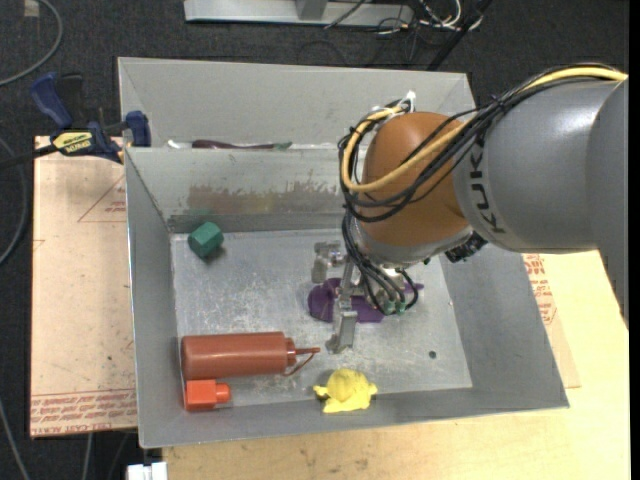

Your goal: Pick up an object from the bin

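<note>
My gripper [333, 299] hangs low near the middle of the bin, under the orange wrist cover. Its two metal fingers stand open, one fingertip toward the back [324, 263] and one toward the front [342, 336]. A small purple object [321, 304] lies on the bin floor between them, partly hidden by the gripper body and cables. I cannot tell whether the fingers touch it. A yellow crumpled object [346, 391] lies just in front of the gripper, near the front wall.
A reddish-brown bottle [236, 355] lies on its side at the front left, nozzle pointing toward the gripper, with an orange cap [206, 395] beside it. A green block [206, 239] sits at the back left. The arm covers the bin's right part.
</note>
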You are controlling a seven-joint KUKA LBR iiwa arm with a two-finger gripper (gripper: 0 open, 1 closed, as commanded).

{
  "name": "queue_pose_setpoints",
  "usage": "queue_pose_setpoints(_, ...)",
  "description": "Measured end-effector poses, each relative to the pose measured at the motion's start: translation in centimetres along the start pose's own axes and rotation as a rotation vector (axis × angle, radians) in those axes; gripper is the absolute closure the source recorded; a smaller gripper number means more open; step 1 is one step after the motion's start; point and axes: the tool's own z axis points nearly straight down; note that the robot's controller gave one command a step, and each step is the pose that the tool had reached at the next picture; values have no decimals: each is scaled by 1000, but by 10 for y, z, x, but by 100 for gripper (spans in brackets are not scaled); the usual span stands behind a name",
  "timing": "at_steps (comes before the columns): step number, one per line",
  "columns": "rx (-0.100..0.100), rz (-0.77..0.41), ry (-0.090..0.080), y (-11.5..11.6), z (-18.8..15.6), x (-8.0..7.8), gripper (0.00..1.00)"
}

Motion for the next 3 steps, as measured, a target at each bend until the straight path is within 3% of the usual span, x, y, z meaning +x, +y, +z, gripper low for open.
queue_pose_setpoints(1, -1, 2, -7, 0, -4, -2, 0)
queue_pose_setpoints(2, -3, -45, -12, -20, 20, -21, 0)
queue_pose_setpoints(3, -1, -249, -10, -51, 82, -47, 100)
